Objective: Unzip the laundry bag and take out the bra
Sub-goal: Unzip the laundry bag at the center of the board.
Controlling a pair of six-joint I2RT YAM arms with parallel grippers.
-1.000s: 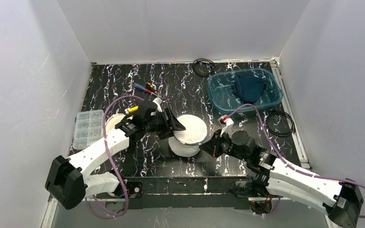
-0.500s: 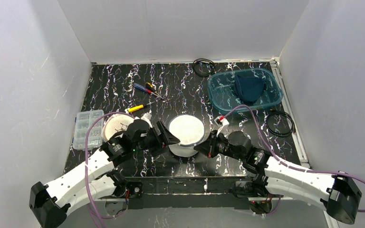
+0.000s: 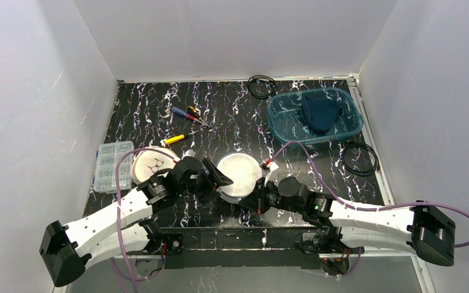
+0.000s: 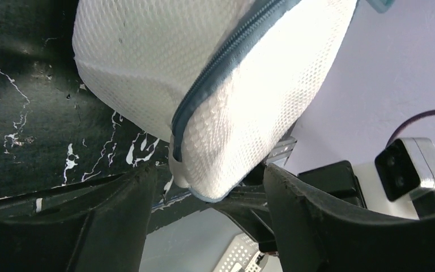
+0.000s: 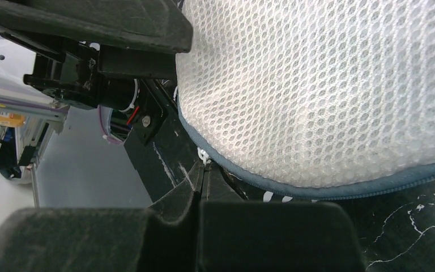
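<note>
The white mesh laundry bag (image 3: 239,174) is a round dome lying near the table's front edge, with a grey-blue zipper (image 4: 221,73) round its rim. My left gripper (image 3: 218,178) is at the bag's left side. It stands open, and the bag's lower edge (image 4: 215,170) hangs between its spread fingers. My right gripper (image 3: 261,199) is under the bag's near right rim (image 5: 340,190). Its jaws are pressed shut, and a small white zipper pull (image 5: 203,155) sits right at their tips. The bra is hidden.
A round beige padded piece (image 3: 149,163) lies left of the bag, beside a clear compartment box (image 3: 111,165). Behind it are screwdrivers (image 3: 186,113). At the back right stands a teal bin (image 3: 281,122) holding dark cloth (image 3: 319,111). Cable coils (image 3: 359,159) lie at the right.
My left arm has drawn back toward the near edge and its jaws have spread wider around the bag's edge. The right gripper, still shut, has slid left under the bag's near rim.
</note>
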